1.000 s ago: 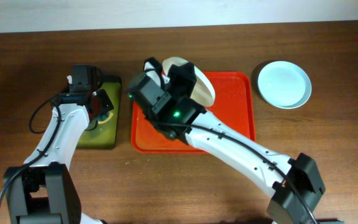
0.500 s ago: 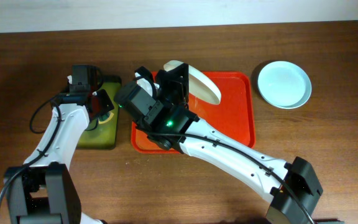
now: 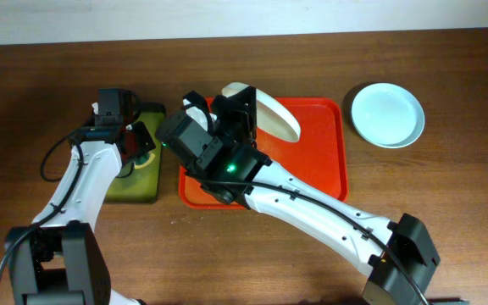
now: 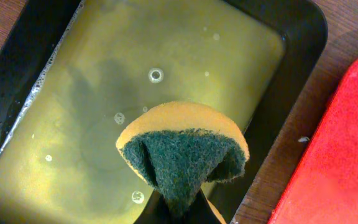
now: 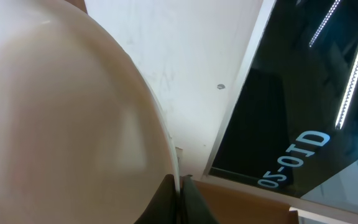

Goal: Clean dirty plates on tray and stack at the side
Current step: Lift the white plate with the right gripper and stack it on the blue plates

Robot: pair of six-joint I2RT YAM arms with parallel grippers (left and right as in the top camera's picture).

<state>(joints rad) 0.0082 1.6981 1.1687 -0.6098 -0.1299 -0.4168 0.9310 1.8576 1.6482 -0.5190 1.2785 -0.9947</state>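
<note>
Above tray (image 3: pixel 320 161) far edge, right hand (image 5: pixel 179 186) clamps tilted white plate (image 3: pixel 274 117) (unmoved since half-second ago); left hand (image 4: pixel 178 214) pinches sponge (image 4: pixel 182 149).

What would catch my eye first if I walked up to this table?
Probably the white plate tipped up on edge over the red tray, pinched by the right gripper. Next, the folded sponge in the left gripper above a dark tray of yellowish water, on the left. A pale blue plate sits apart at right.

tray (image 3: pixel 320 152) red | side plate (image 3: pixel 387 114) pale blue | held plate (image 3: pixel 276 117) seemingly cream | sponge (image 4: pixel 182 134) yellow, green pad
</note>
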